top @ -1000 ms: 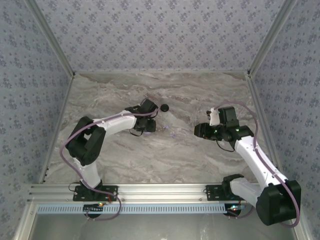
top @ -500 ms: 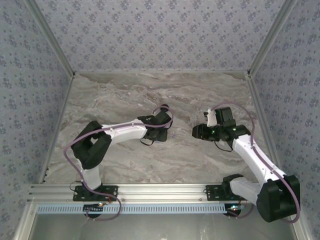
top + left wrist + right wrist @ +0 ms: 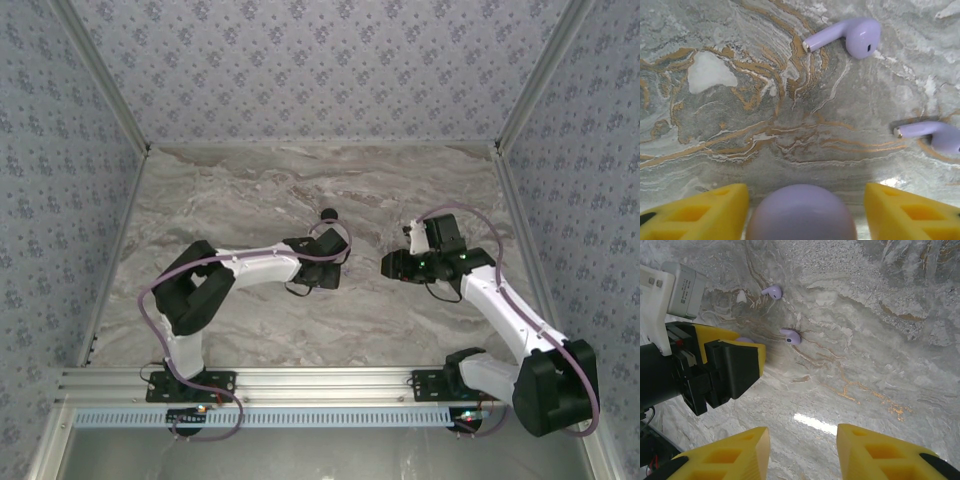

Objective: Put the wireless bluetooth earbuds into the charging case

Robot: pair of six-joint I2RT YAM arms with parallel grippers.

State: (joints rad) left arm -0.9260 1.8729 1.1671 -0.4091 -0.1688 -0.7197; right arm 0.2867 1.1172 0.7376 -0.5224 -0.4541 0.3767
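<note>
Two pale lilac earbuds lie on the marble table, one (image 3: 847, 37) farther off and one (image 3: 935, 135) at the right edge; the right wrist view has them too, one (image 3: 772, 291) and the other (image 3: 791, 336). The rounded lilac charging case (image 3: 800, 214) sits between the yellow fingers of my left gripper (image 3: 806, 192), which is open, with a clear gap on the right side. A sliver of the case (image 3: 745, 340) peeks past that gripper's finger. My right gripper (image 3: 802, 432) is open over bare table, a short way right of the left gripper (image 3: 322, 265).
A small black round object (image 3: 328, 214) lies on the table just beyond the left gripper. Patterned walls enclose the marble tabletop (image 3: 250, 190) on three sides. The arm bases stand on the metal rail (image 3: 320, 380) at the near edge.
My left arm has swung right and nearer, away from the black object, and its jaws have widened around the case. The right gripper has drifted slightly left.
</note>
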